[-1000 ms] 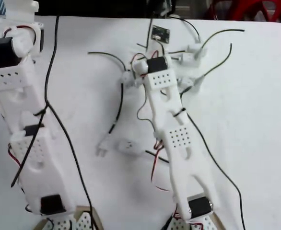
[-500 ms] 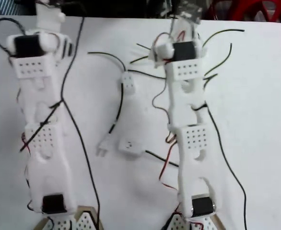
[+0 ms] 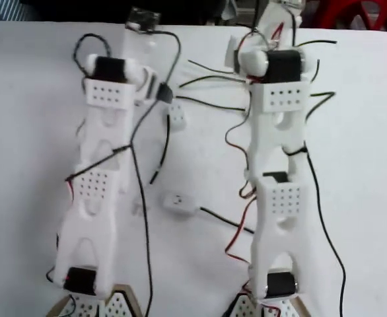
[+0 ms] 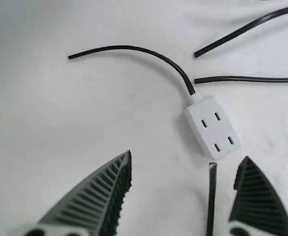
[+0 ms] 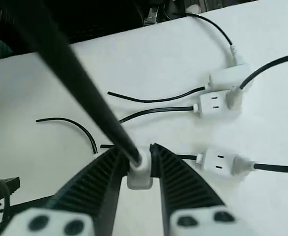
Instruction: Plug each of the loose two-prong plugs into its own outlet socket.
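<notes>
From overhead, both arms stretched up the frame across the white surface [image 3: 365, 145]. One outlet socket [image 3: 177, 113] lay upper centre, just beside the left arm [image 3: 98, 178]. A second socket block [image 3: 175, 200] sat mid-frame between the arms. The arms' bodies covered the cables beneath them, so I could not count the loose plugs.

On the left wrist camera, the left claw [image 4: 186, 160] stood apart and empty. The four-slot socket was right of centre, just above the right-hand finger. A cut cable end [image 4: 212, 196] lay between the fingers. That socket looked light, hard and smooth, and I judged it would skate if nudged. Its long flat sides seemed the best place to take hold.

On the right wrist camera, the right claw [image 5: 139, 153] was clamped on what I took for a white plug [image 5: 139, 179]. Its stiff black cable [image 5: 60, 64] swept to the upper left. The fingers hid its prongs, so I could not tell which way they faced. Three mated pairs [image 5: 214, 102] lay at right.
</notes>
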Robot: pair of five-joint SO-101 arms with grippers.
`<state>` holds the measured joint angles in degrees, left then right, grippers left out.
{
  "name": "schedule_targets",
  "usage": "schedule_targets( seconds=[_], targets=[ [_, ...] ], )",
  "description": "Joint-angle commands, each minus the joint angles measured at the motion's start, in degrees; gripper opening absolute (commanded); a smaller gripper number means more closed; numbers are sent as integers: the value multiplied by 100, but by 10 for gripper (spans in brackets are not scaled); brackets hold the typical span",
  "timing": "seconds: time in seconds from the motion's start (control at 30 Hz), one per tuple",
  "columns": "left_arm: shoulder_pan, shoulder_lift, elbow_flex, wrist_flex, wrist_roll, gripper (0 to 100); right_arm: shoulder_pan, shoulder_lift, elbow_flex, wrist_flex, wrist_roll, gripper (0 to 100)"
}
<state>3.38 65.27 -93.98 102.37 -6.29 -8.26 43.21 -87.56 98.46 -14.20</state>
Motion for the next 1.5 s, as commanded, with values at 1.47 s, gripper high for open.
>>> schedule_targets(
  seconds=[1.47],
  targets=[
    [-145, 1824, 123, -2277, -1556, 50, 919, -3415, 5670, -66, 466, 17]
  ],
)
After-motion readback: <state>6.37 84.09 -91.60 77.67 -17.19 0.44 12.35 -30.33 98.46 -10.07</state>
